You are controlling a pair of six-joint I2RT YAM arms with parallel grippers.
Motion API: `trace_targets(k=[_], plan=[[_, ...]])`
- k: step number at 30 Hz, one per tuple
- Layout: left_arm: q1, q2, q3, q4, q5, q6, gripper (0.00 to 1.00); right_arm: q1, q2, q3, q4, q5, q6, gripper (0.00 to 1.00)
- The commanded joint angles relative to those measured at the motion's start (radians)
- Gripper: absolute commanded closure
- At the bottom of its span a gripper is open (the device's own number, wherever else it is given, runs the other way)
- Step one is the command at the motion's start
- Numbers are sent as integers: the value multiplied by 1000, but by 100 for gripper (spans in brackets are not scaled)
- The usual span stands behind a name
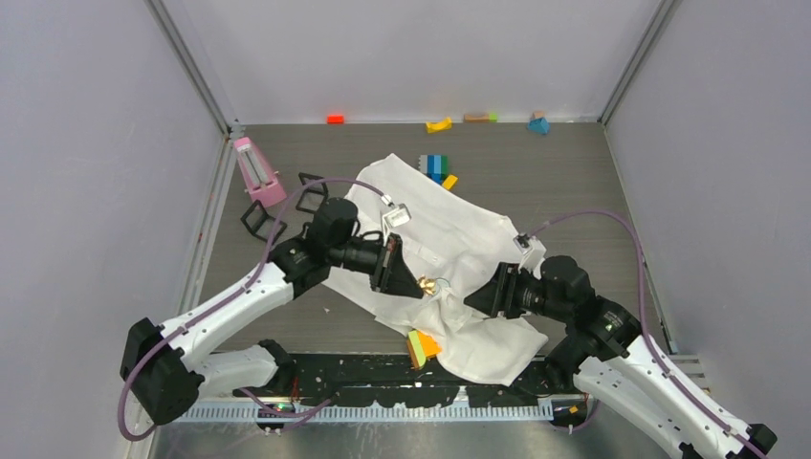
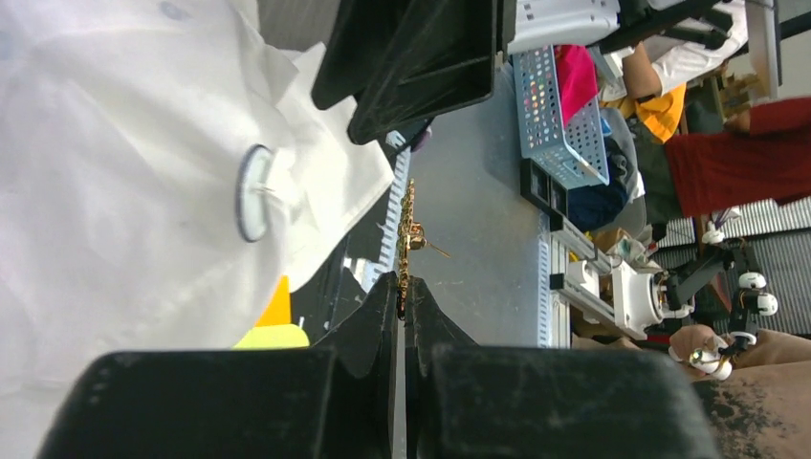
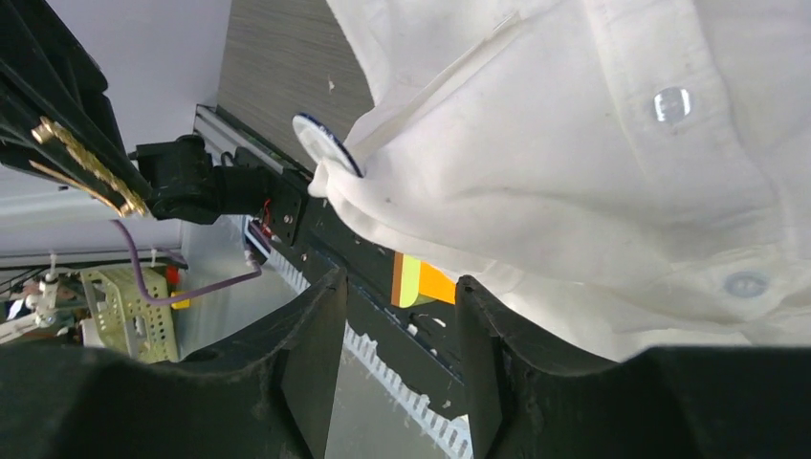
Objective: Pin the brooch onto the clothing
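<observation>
Your left end effector (image 2: 403, 293) is clamped narrow on the thin gold-yellow brooch piece (image 2: 407, 234). The piece stands out edge-on past the fingertips, in the air, near the large white thin-fabric shirt (image 1: 459, 239) but apart from it. Your right end effector (image 3: 400, 282) has its jaws about half apart with nothing between them, facing the shirt's bunched fold from 3 o'clock. On that fold sits a round disc with a dark-blue rim (image 3: 325, 143), probably the brooch's other part; how it is fastened I cannot tell. All this lies just toward 6 o'clock of the middle of the grey table (image 1: 574, 172).

The risks:
- Your grip is on a thin edge, so pushing into loose cloth could twist the piece out.
- The unheld fabric could simply give way.

A yellow-and-orange block (image 1: 421, 346) lies under the hem at 6 o'clock.
</observation>
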Motion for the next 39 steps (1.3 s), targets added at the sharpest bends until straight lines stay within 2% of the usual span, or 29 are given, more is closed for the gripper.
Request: trace_targets(k=[1,5,8,10,15,19,24,29,34,39], plan=[[-141,-67,-27,16,-193,-57,100,28,-28,-39,105,-80,33,48],[-260,-79,-90,135,-294,-168,100,90,-23,-58,166,-33,32,48],[-272,-49,-196,354,-290,-314,100,170,13,-62,220,14,8,51],[-272,-13,-223,400,-290,-353,100,240,44,-46,224,97,-18,51],[-273,-10,-256,360,-397,-348,100,388,104,-34,239,332,-61,51],[-273,-46,-262,262,-502,-295,100,422,152,-48,270,399,-75,50],[-273,-57,-262,211,-543,-266,100,439,180,-25,278,443,-99,47],[-273,-50,-263,166,-608,-265,100,445,177,30,212,467,-119,46],[-273,-40,-270,189,-618,-275,100,445,189,51,182,486,-133,45],[-273,-50,-282,190,-659,-291,100,445,261,44,237,446,-131,49]])
